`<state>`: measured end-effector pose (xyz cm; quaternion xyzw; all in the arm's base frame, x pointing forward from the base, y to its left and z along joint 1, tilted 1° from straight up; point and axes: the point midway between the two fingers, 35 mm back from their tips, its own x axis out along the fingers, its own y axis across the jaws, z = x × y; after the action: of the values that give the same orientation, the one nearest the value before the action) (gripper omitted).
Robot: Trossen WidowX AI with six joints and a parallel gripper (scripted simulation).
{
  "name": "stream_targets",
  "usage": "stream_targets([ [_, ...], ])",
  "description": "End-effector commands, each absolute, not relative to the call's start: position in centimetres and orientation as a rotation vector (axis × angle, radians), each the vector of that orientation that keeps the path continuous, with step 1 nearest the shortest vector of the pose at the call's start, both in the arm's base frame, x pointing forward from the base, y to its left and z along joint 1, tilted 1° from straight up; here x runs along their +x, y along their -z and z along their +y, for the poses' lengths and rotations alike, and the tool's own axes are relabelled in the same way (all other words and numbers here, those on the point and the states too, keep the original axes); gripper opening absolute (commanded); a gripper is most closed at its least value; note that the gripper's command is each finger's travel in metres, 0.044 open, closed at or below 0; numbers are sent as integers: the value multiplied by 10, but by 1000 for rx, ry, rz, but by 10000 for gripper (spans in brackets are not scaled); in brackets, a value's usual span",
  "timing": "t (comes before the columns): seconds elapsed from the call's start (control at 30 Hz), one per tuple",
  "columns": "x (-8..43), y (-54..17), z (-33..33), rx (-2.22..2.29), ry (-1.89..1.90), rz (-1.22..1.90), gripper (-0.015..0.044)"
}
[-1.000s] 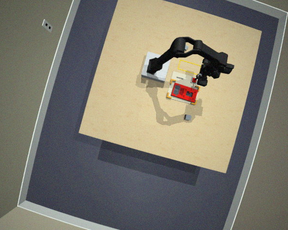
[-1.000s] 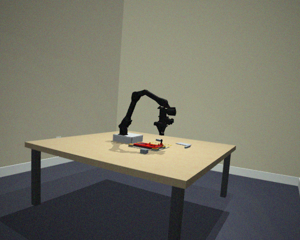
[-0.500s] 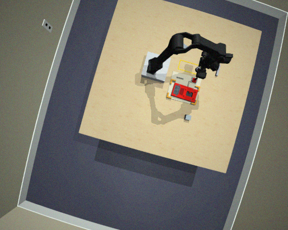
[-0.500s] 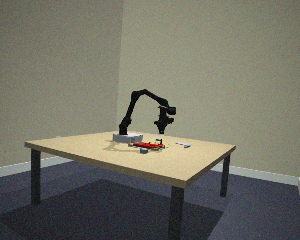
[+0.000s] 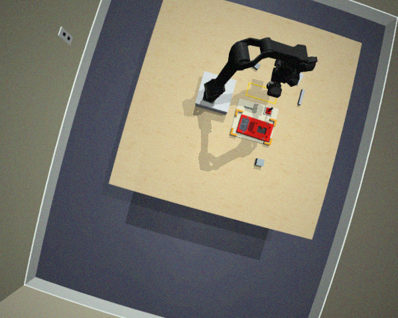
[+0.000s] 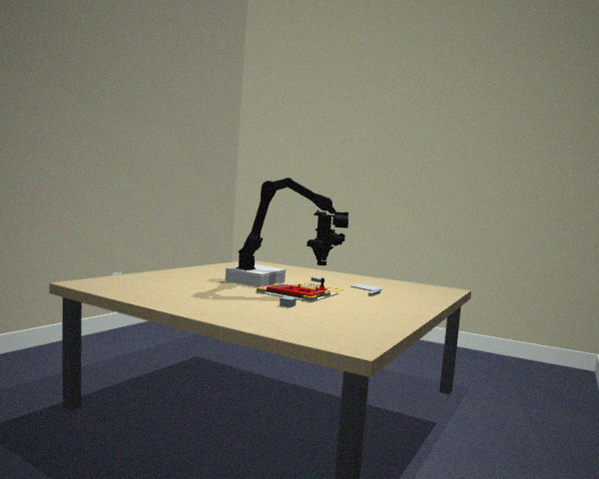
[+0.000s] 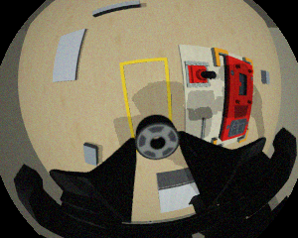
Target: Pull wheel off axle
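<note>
My gripper [image 5: 274, 88] [image 6: 321, 260] [image 7: 156, 139] is shut on the wheel [image 5: 274, 90] [image 7: 156, 139], a small dark grey disc with a hub and holes. It hangs high above the table, over one end of the marked area [image 5: 261, 100] [image 7: 144, 61] [image 6: 335, 289], a yellow rectangle outline on the table top. The upright axle [image 5: 268, 110] [image 7: 203, 74] stands bare on a small red base on the pale fixture board [image 5: 243, 103], beside a red part [image 5: 254, 127] [image 7: 238, 89] [image 6: 295, 289].
A thin grey bar [image 5: 301, 97] [image 7: 116, 8] [image 6: 366, 287] lies beyond the marked area. A small grey block [image 5: 259, 162] [image 6: 288, 301] lies in front of the board. Another grey block [image 5: 257, 65] sits under the arm. The arm's grey base plate [image 5: 223, 103] stands beside the board.
</note>
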<state>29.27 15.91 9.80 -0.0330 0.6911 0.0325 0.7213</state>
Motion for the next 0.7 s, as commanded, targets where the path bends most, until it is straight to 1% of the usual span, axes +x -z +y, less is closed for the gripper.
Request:
stream_targets([
  [0.0,289,-96,161,-69,-63,1525,0],
  [0.33,291,-72,161,-69,-63,1524,0],
  [0.67,295,-9,161,-70,-63,1525,0],
])
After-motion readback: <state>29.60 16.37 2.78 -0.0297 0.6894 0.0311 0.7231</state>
